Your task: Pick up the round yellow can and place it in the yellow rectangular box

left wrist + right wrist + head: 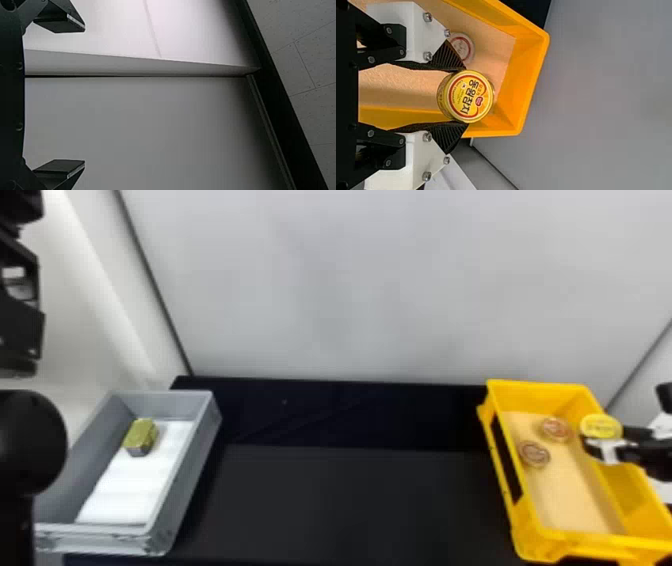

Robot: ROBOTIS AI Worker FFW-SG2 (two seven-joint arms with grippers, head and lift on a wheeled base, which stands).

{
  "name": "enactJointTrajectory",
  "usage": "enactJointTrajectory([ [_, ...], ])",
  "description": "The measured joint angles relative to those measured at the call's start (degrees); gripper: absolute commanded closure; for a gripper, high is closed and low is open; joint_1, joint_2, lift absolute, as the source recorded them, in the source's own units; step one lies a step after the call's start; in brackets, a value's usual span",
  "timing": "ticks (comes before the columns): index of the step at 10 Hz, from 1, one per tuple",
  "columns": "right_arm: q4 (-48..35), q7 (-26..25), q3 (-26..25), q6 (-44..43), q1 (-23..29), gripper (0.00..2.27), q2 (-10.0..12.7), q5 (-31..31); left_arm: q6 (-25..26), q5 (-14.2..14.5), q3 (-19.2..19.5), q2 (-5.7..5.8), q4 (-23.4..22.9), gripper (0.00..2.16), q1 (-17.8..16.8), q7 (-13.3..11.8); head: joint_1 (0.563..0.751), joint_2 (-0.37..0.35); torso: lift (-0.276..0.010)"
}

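Black rounded housing of the left arm (pixel 30 442) looms nearest the camera, low at the left edge of the head view, cut by the frame. Above it, angular dark parts (pixel 20 325), also clipped; which part of the arm, cannot tell. Right gripper (pixel 607 437): grasping the yellow can (pixel 601 426). Right wrist view gives the hold plainly: black ribbed fingers on either side of the can, tips touching its wall, parted by about its breadth. White finger mounts behind. Left gripper (pixel 84 95): released, fingers spread wide, pale wall panels (pixel 138 130) beyond the gap. Hard to make out: much of the right gripper in the head view, where the rest of its arm runs off the right edge. The yellow box (pixel 542 390) is cut off at lower right, part of its right side behind that gripper. Height of can over the box floor, cannot tell. Can sits between the right fingertips, lid up, over the box's right side toward the far end. Two round lidded items on the box's tan floor: one (pixel 556 429) just left of the held can as the head view sees it, partly behind a finger at the wrist; the other (pixel 534 454) nearer the robot. Far left, grey bin (pixel 187 470), white lining, a greenish-gold block-shaped can (pixel 141 435) on it.
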Motion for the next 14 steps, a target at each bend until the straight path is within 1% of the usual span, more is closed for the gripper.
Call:
enactJointTrajectory([
  [3,3.9,-1.8,0.0,1.2,0.6,0.64,0.0,-4.6,0.2,-0.1,0.1,0.11,-0.2,0.08,0.0,0.0,0.694,0.054,-0.003],
  [8,8.2,-3.4,-0.6,3.9,2.6,0.64,-0.1,-6.7,0.3,-0.1,0.2,0.11,-0.3,0.08,0.2,-0.1,0.694,0.054,-0.003],
  [11,9.9,-4.6,-0.3,4.4,2.8,0.64,-0.1,-8.2,0.3,-0.1,0.0,0.11,-0.3,0.08,0.1,-0.2,0.694,0.054,-0.003],
  [12,10.2,-4.8,-0.3,4.4,2.6,0.58,-0.1,-8.6,0.3,-0.1,0.0,0.11,-0.2,0.08,0.1,-0.2,0.694,0.054,-0.003],
  [13,10.3,-5.0,-0.2,4.3,2.4,0.43,-0.2,-8.8,0.2,-0.1,0.0,0.11,-0.2,0.08,0.1,-0.2,0.694,0.054,-0.003],
  [14,10.3,-5.3,-0.1,4.4,2.3,0.23,-0.2,-9.1,0.2,-0.1,0.0,0.11,-0.2,0.08,0.1,-0.2,0.694,0.054,-0.003],
])
